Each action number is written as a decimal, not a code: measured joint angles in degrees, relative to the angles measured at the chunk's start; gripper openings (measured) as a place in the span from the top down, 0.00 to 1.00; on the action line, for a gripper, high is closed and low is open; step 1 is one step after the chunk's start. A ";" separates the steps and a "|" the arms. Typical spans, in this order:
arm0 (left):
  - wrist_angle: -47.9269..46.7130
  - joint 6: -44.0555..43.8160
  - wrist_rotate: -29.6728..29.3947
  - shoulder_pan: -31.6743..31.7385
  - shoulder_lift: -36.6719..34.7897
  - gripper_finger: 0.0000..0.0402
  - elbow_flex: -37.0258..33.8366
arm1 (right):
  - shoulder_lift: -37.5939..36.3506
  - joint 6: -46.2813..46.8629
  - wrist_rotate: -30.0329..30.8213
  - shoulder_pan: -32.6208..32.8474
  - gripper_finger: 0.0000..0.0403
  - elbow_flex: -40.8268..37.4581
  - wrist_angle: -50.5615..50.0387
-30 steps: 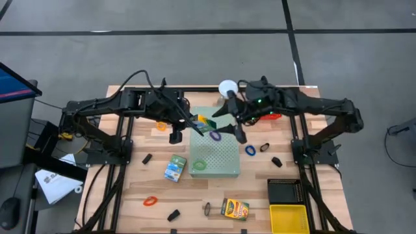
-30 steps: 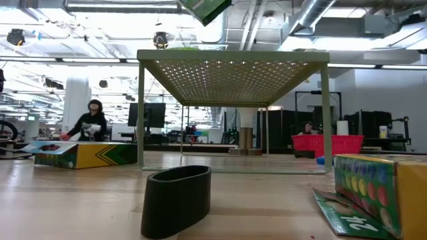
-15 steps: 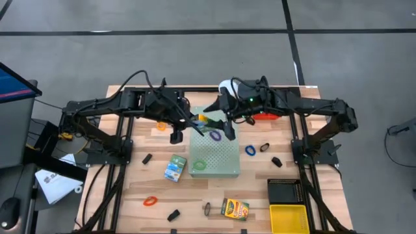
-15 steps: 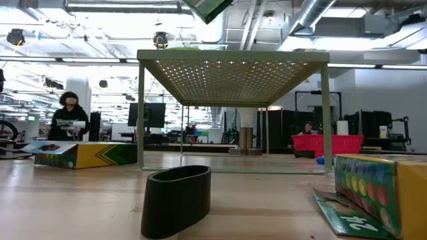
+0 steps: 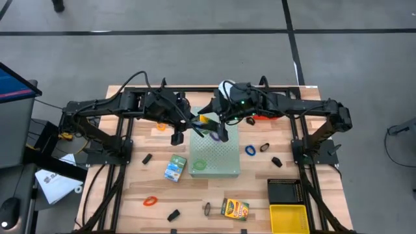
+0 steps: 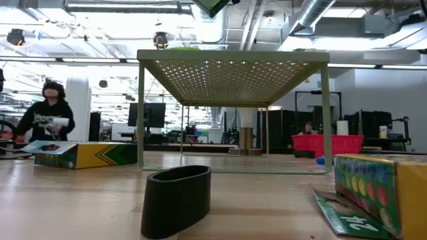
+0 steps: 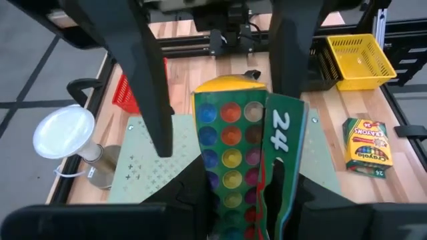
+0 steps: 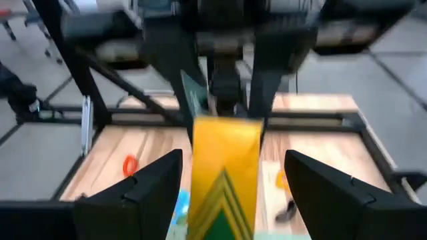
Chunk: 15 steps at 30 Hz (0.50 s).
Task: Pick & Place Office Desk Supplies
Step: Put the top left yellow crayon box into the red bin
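A yellow-green crayon box [image 5: 205,121] with coloured dots and an open "24" flap hangs in the air over the pale-green perforated board [image 5: 218,159]. My left gripper [image 5: 194,125] is shut on it. In the left wrist view the box [image 7: 230,153] runs forward from my left gripper [image 7: 240,207]. My right gripper [image 5: 218,127] is open. Its fingers stand on either side of the box's yellow end [image 8: 223,167] without touching it. The low view catches only a corner of the box [image 6: 215,5] at the top edge. A purple loop [image 5: 215,136] and a green loop [image 5: 199,165] lie on the board. My left gripper pinches the crayon box between its two fingers at the end nearest the wrist [image 7: 227,200], coming from the table's left. The box is lifted clear above the board, tilted, with its yellow end [image 7: 230,85] pointing toward the right arm and its flap [image 7: 283,133] open.
On the table lie a teal box [image 5: 175,167], a second crayon box [image 5: 234,208], orange loops [image 5: 151,201] [image 5: 161,126], a blue loop [image 5: 250,150] and black clips [image 5: 147,158] [image 5: 276,161]. A yellow basket [image 5: 288,218] sits at the near right corner and a white dome [image 5: 225,86] at the far edge.
My right gripper has moved toward the table's left, up to the box held by my left gripper, and its open fingers now flank the box's yellow end. The box and the left gripper have stayed about where they were. A person in the room behind has walked leftward.
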 joint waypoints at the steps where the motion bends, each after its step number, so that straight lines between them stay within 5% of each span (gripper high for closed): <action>1: -0.04 0.00 0.01 0.00 0.00 0.77 -0.02 | -0.17 0.04 0.00 0.00 0.35 0.08 0.20; 8: 0.00 0.04 0.00 0.02 0.00 0.77 -0.02 | -0.36 0.12 0.00 0.37 0.37 0.08 0.19; 15: 0.01 0.04 0.02 0.02 0.00 0.77 -0.02 | -0.36 -0.12 0.04 0.81 0.53 0.06 0.11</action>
